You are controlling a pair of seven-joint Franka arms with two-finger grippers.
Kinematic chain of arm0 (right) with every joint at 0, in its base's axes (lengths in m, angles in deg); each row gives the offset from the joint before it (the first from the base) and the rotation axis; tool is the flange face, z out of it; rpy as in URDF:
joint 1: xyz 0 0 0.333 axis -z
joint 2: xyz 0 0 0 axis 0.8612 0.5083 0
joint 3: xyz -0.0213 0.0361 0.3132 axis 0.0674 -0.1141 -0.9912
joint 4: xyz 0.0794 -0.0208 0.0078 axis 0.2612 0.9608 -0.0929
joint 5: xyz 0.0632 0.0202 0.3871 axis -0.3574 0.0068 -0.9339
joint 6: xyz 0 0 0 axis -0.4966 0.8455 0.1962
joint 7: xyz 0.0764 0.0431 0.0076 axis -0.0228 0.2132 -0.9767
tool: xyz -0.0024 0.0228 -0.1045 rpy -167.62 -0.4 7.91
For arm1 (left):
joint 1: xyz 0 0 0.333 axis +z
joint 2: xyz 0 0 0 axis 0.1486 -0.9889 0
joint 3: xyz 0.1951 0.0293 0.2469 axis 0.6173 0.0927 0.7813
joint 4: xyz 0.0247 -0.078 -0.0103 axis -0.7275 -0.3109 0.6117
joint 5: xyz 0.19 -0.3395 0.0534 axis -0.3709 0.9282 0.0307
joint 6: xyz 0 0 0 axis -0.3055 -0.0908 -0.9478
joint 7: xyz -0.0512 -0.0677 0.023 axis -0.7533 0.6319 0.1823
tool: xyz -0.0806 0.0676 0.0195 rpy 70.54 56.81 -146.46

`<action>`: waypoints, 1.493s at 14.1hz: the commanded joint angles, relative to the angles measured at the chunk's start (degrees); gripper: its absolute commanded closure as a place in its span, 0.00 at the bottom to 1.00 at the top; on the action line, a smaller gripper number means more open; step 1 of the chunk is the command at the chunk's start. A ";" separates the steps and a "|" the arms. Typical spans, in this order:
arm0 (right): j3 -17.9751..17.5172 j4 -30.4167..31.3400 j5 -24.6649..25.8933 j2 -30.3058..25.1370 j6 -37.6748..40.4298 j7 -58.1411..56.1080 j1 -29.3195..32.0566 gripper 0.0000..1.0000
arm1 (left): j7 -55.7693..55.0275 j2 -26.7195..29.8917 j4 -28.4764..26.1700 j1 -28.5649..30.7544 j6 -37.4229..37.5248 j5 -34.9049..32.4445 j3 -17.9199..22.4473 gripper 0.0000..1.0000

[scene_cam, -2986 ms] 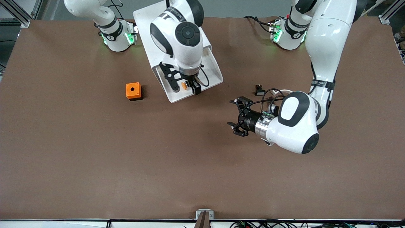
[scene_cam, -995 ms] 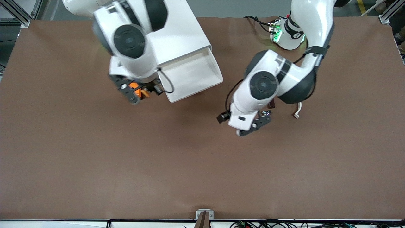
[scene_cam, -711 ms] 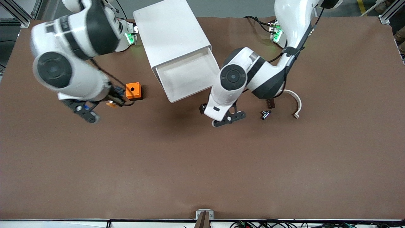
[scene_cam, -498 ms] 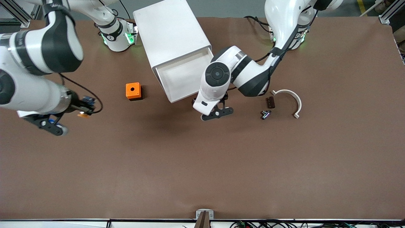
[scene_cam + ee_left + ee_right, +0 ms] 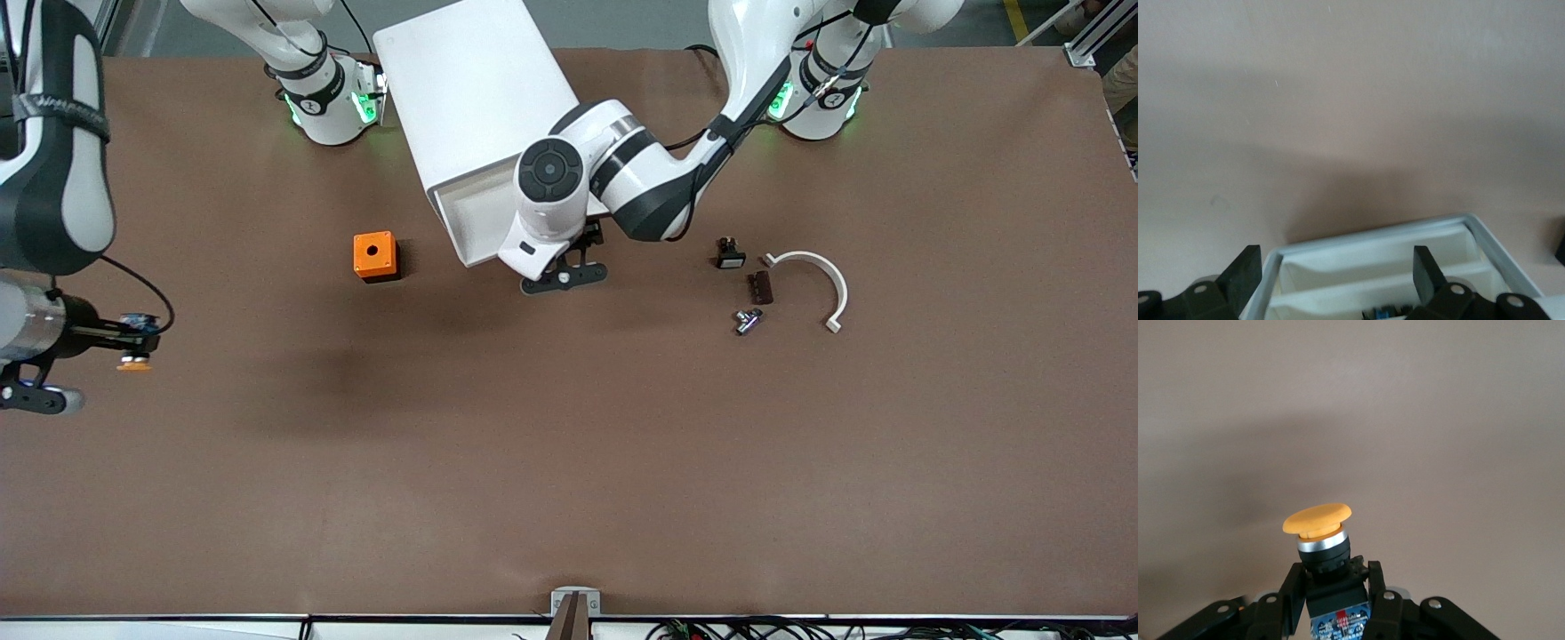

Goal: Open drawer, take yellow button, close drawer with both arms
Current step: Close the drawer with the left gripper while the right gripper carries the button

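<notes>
The right end effector (image 5: 133,342) hangs over bare table (image 5: 569,462) at the right arm's end, well apart from the cabinet (image 5: 471,89). Its two fingers (image 5: 1290,597) are closed on the black-and-blue body of the button (image 5: 1319,533). The round orange cap points out past the fingertips, clear of them. In the front view the button (image 5: 133,363) shows as a small orange spot at the tip of the right end effector, above the table and not touching it.

The left end effector (image 5: 564,277) is over the front edge of the drawer (image 5: 476,218), which stands pulled out of the white cabinet. In the left wrist view the two fingers (image 5: 1426,270) are spread wide apart with nothing between them. The drawer (image 5: 1385,257) lies directly below, its white rim and an inner divider in sight between the fingers. A small dark and blue part shows in the drawer at the edge of that view; what it is cannot be told.

An orange cube (image 5: 374,256) with a round hole sits on the table between the drawer and the right end effector, nearer the drawer. Toward the left arm's end lie a small black part (image 5: 730,254), a dark brown piece (image 5: 758,287), a small metal piece (image 5: 745,320) and a curved white strip (image 5: 822,280), all close together and well apart from the button.
</notes>
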 commanded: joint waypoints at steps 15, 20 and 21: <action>-1.20 15.33 3.59 13.51 -34.86 -7.54 12.07 0.73 | -11.86 3.32 -4.83 0.91 3.70 1.52 -11.51 0.00; -1.20 15.33 4.92 16.59 -39.25 -3.60 11.63 0.68 | -10.72 5.43 -4.22 8.54 7.13 0.99 -11.42 0.00; -1.20 15.33 4.92 17.03 -39.61 -1.93 11.55 0.69 | -10.80 5.96 -3.78 10.38 7.13 0.55 -11.34 0.00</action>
